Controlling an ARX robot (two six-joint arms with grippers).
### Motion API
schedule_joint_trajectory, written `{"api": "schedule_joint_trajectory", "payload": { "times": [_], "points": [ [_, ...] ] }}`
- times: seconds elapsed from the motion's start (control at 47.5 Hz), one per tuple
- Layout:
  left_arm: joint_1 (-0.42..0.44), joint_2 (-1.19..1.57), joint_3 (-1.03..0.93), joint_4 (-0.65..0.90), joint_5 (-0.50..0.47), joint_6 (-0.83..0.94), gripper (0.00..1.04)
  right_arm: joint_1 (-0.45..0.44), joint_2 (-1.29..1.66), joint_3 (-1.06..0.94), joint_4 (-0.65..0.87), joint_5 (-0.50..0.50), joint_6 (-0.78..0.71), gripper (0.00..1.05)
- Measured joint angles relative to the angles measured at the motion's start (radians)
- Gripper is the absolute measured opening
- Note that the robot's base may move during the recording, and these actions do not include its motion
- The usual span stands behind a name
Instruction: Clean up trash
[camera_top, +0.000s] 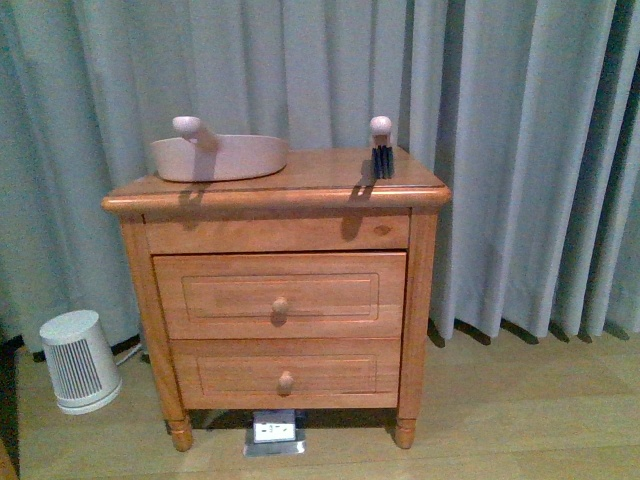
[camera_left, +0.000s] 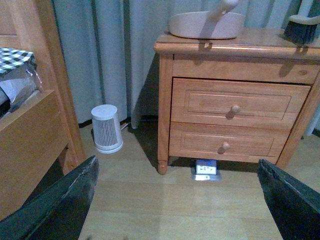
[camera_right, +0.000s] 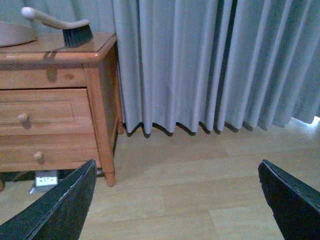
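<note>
Left claw (camera_left: 176, 162) and right claw (camera_right: 176, 162): both spread wide, we grip nothing. Dustpan (camera_top: 218, 157) and brush (camera_top: 382, 158) lie apart on nightstand tabletop (camera_top: 320, 172). Trash: we cannot tell where.

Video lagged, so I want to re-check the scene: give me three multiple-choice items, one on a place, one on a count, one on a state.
1. Where is the brush?
A. on the nightstand
B. on the floor
C. in a drawer

2. How many drawers does the nightstand have?
A. one
B. two
C. four

3. The jaws of both arms are:
A. shut on trash
B. shut on the brush
C. open, empty

Answers:
1 A: it stands on the right side of the top.
2 B: there are two knobbed fronts, one above the other.
3 C: both wrist views show them wide apart, holding nothing.
</note>
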Motion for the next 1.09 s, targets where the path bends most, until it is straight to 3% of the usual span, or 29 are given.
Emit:
{"api": "schedule_joint_trajectory", "payload": {
  "times": [1.095],
  "points": [
    [0.000,0.000,0.000,0.000,0.000,0.000,0.97,0.000,0.000,0.000,0.000,0.000,0.000,0.97]
  ]
}}
